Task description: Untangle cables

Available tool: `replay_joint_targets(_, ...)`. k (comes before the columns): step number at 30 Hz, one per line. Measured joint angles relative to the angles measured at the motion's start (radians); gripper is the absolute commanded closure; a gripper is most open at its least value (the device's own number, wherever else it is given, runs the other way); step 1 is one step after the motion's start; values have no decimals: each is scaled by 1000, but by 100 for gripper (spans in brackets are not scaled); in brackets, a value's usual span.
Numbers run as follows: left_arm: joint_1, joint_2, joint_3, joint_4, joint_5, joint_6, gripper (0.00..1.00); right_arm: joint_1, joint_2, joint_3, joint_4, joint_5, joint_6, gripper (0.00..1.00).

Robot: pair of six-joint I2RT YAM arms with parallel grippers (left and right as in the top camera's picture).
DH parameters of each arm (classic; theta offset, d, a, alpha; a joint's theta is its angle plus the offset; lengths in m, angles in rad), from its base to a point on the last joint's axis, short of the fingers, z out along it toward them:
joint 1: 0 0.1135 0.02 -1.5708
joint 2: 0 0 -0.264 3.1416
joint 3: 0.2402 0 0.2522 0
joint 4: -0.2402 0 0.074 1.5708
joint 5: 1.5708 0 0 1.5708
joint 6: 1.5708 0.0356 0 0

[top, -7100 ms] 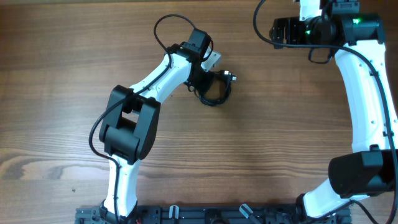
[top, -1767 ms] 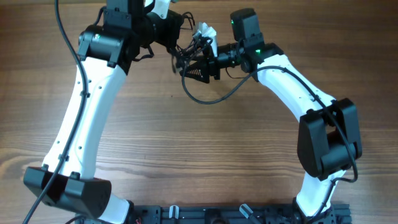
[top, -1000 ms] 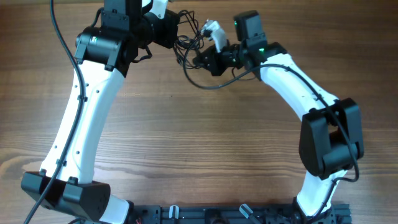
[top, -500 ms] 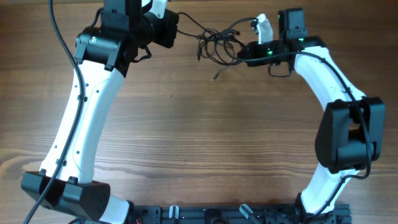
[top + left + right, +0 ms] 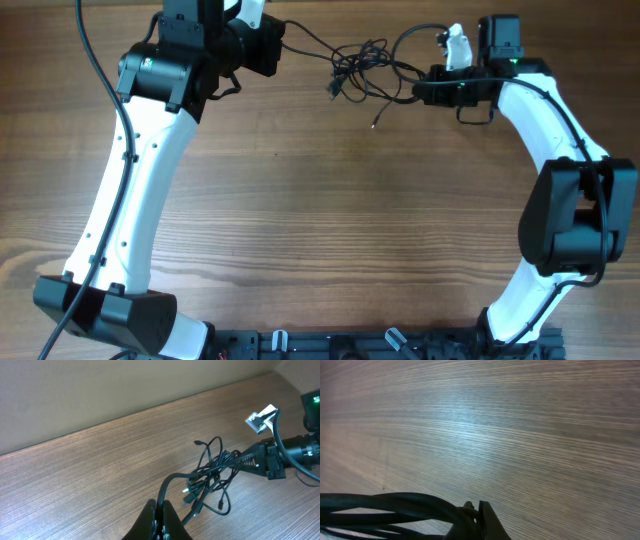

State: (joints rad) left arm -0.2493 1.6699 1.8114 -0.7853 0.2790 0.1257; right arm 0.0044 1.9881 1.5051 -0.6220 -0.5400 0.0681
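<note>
Cables [image 5: 362, 68]: a thin black tangle strung between your two tools over the far side of the counter [image 5: 330, 220]. The knot hangs roughly midway and a few plug ends [image 5: 186, 491] dangle loose below it. Expect them to be very light and limp, with just enough spring to hold their loops. They will likely slide through a loose pinch, and the small plugs can snag inside a loop. Take hold on a bare strand just outside the knot, not on a plug. Your left tool [image 5: 160, 510] is pressed together on a single strand leading out of the knot. Your right tool [image 5: 425, 90] is likewise closed, pinching a bundle of strands on the opposite side.
</note>
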Motion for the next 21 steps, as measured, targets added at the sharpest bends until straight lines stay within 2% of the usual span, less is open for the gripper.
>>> replay_joint_targets(8, 8, 0, 0, 0, 8, 0, 96, -45, 0, 0, -24, 19, 13, 96)
replay_joint_targets(16, 109, -76, 3, 14, -44, 0, 96, -157, 4, -7, -76, 197, 21, 96)
replay_joint_targets(21, 116, -107, 10, 14, -46, 0, 96, -156, 5, -7, -100, 227, 14, 96)
